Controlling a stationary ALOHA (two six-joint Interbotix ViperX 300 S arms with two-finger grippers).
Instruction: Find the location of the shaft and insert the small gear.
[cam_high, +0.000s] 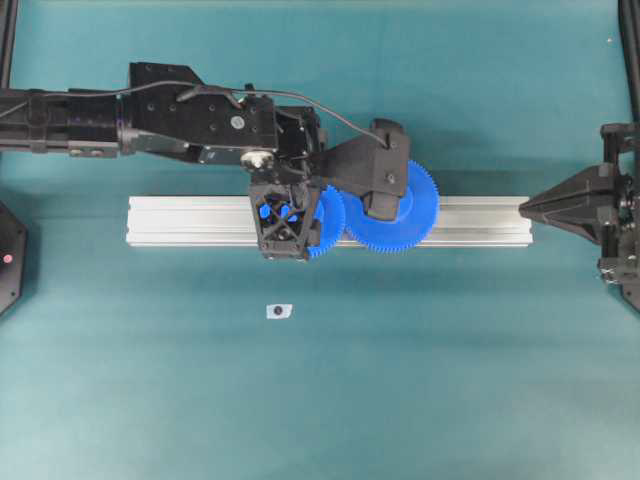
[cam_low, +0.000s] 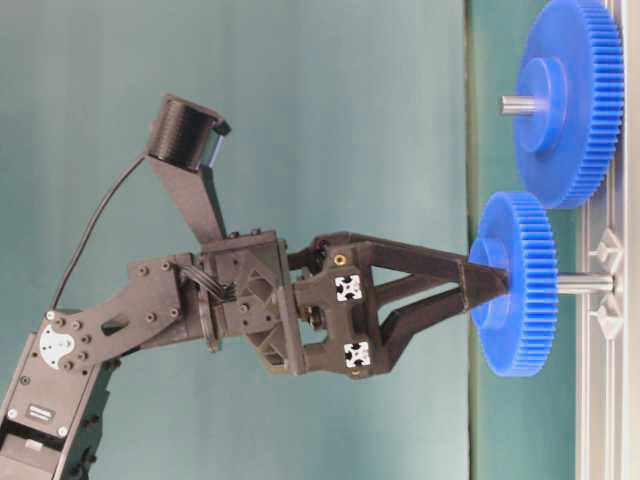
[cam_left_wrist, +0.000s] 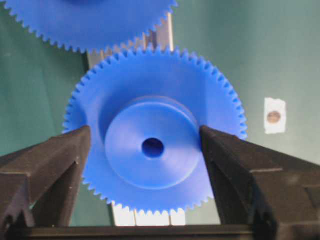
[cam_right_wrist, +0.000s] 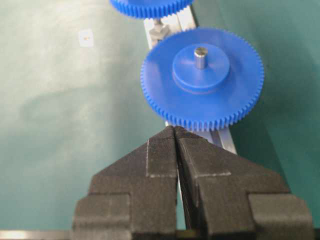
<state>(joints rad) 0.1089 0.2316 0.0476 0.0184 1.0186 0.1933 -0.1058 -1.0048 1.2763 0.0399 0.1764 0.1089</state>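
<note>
Two blue gears, the small gear (cam_high: 322, 222) and a larger gear (cam_high: 400, 210), on one aluminium rail (cam_high: 180, 220); two robot grippers.

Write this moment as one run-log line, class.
left gripper: open, fingers flank hub | small gear: on shaft | right gripper: shut, idle

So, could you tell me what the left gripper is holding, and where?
Nothing, it seems: the left gripper's fingers straddle the hub of the small gear with a gap.
</note>
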